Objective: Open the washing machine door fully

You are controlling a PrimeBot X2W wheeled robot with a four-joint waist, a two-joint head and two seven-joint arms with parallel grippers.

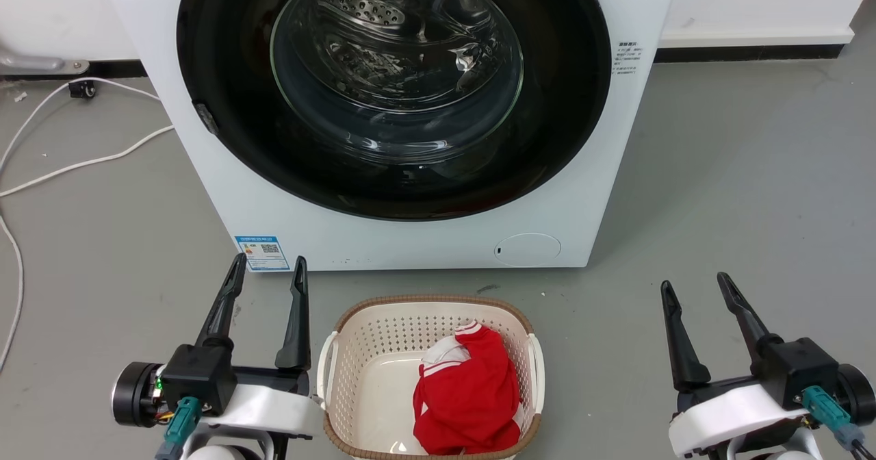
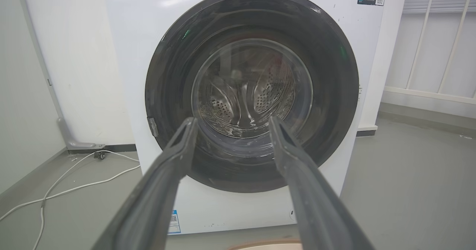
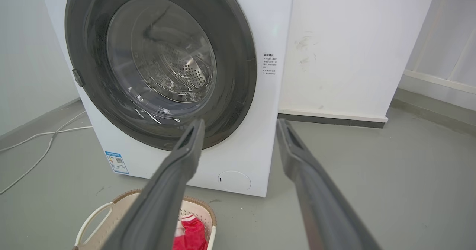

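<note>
Facing the washing machine (image 1: 438, 241), far centre, on grey floor (image 1: 753, 172). Seeing the washing machine door (image 1: 226, 124) shut flush against the white front, with a clear glass window (image 1: 397, 83) bulging at its middle and a perforated steel drum (image 1: 369, 5) behind it. Noting a small latch tab (image 1: 207, 119) on the door's left edge, a blue label (image 1: 262, 252) at the front's lower left corner, and a round filter cap (image 1: 527, 249) low on the right. Holding the left gripper (image 1: 269, 261) near left, fingers spread and released, grasping nothing, well apart from the door. Holding the right gripper (image 1: 694, 282) near right, likewise spread and empty. Finding a cream basket (image 1: 356, 323) between the two grippers, just before the machine, with a red garment (image 1: 469, 391) lying inside toward the right. Tracing a white cable (image 1: 89, 162) across the floor at far left.
</note>
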